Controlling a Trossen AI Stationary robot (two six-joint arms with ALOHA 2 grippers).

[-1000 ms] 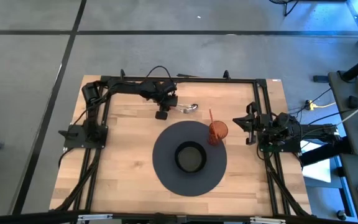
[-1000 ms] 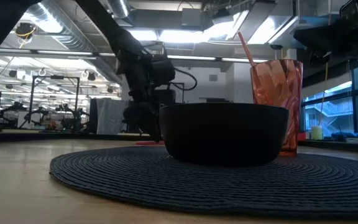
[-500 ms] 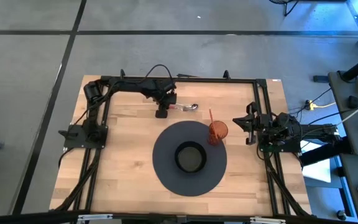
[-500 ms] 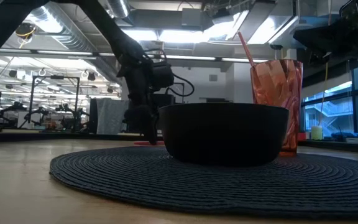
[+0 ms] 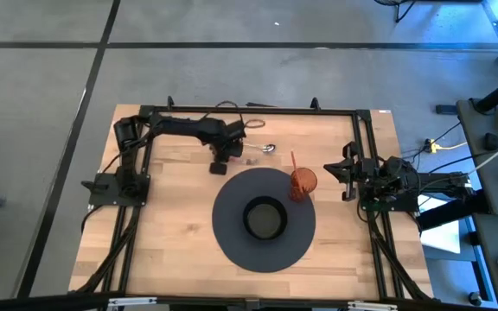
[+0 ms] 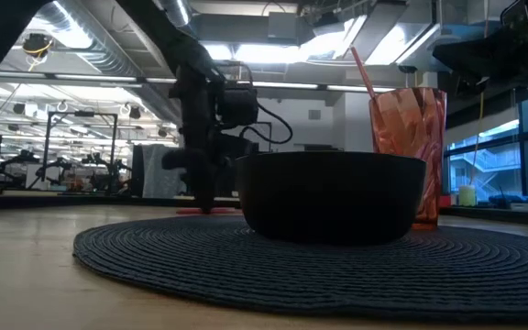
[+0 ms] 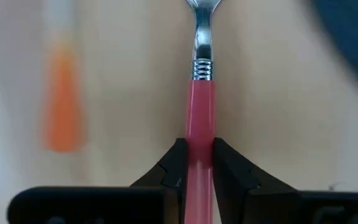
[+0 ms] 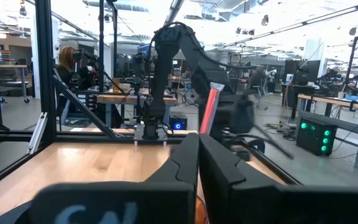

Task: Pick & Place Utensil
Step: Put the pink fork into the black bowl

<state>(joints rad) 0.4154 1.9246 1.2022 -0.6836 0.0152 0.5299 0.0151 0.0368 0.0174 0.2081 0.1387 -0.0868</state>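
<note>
A spoon [image 5: 258, 152] with an orange handle and metal bowl lies on the wood table's far part, beyond the round dark mat [image 5: 232, 238]. My left gripper [image 5: 237, 155] reaches in from the table's left and is shut on a fork's handle; the low view shows it [image 6: 200, 197] down near the tabletop. A black bowl [image 5: 264, 218] stands on the middle of the mat. An orange cup [image 5: 303, 182] with a straw stands on the mat's far right edge. My right gripper [image 5: 330, 170] waits shut at the table's right side. My left gripper [image 7: 199, 148] pinches the fork's pink handle [image 7: 201, 118] between its two fingertips, partway along the handle. The handle runs straight out ahead of the fingers toward the metal neck [image 7: 201, 65]. It comes slanting down from the table's left. Whether the fork is off the wood, I cannot tell.
Black frame rails [image 5: 258, 111] border the table on its left, far and right sides. The spoon's blurred orange handle shows beside the fork. Bare wood [image 5: 171, 233] lies left of the mat.
My left gripper has drawn back toward the table's left and slightly toward its near edge, closing on the fork's handle. The fork has shifted with it toward the near edge, while the spoon has hardly shifted.
</note>
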